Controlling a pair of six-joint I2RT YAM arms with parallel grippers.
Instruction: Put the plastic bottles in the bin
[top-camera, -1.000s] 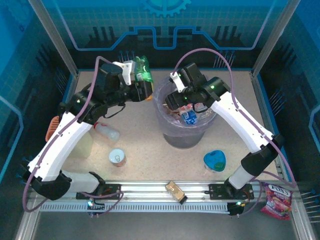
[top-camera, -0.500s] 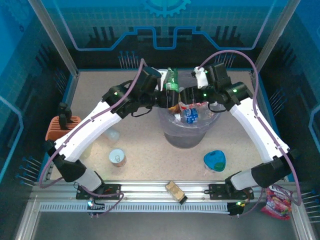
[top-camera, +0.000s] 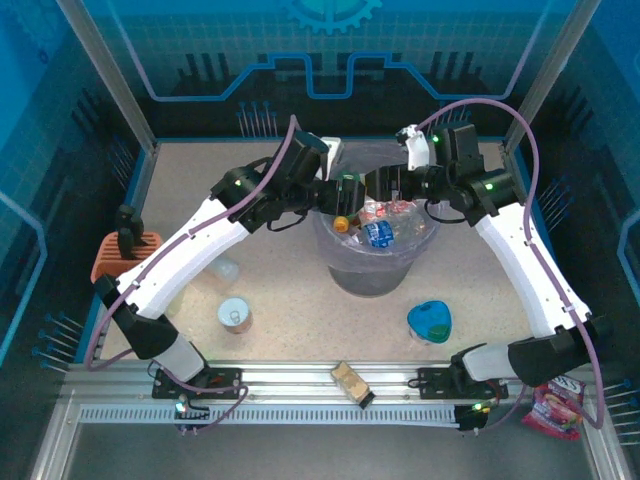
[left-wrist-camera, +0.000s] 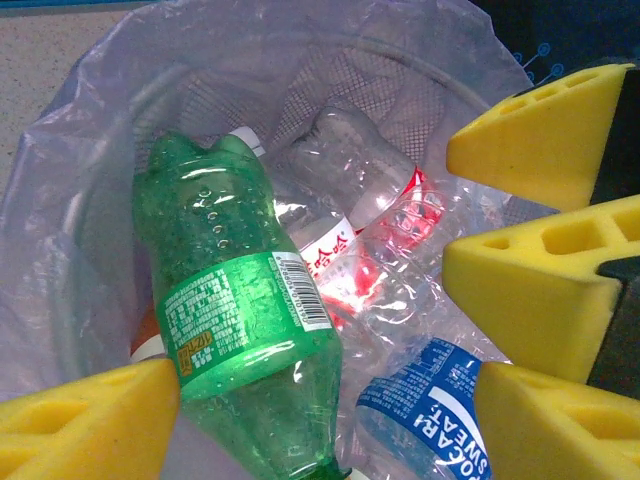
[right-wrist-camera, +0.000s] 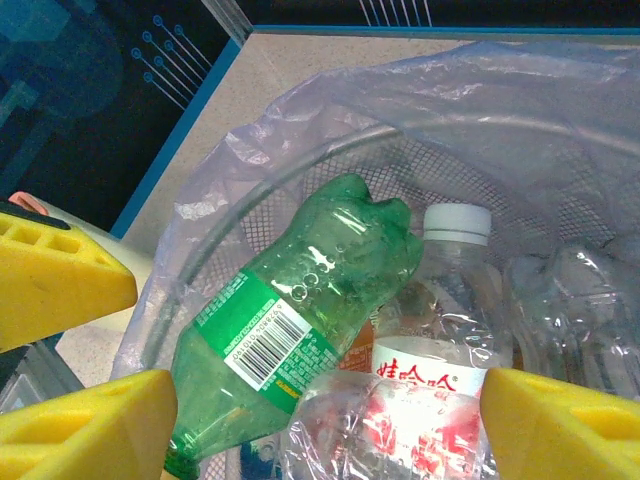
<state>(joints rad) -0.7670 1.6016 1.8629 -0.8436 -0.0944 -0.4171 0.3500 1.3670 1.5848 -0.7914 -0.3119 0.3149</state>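
while both arms reach over the bin, the left gripper hangs above its mouth with jaws wide and touching nothing. the green bottle lies inside, neck down against the liner, beside a red-labelled bottle and a blue-labelled one. the right gripper, likewise spread and empty, hovers close beside it over the middle of the bin. one pale bottle appears to lie on the table near the can, so the task seems unfinished.
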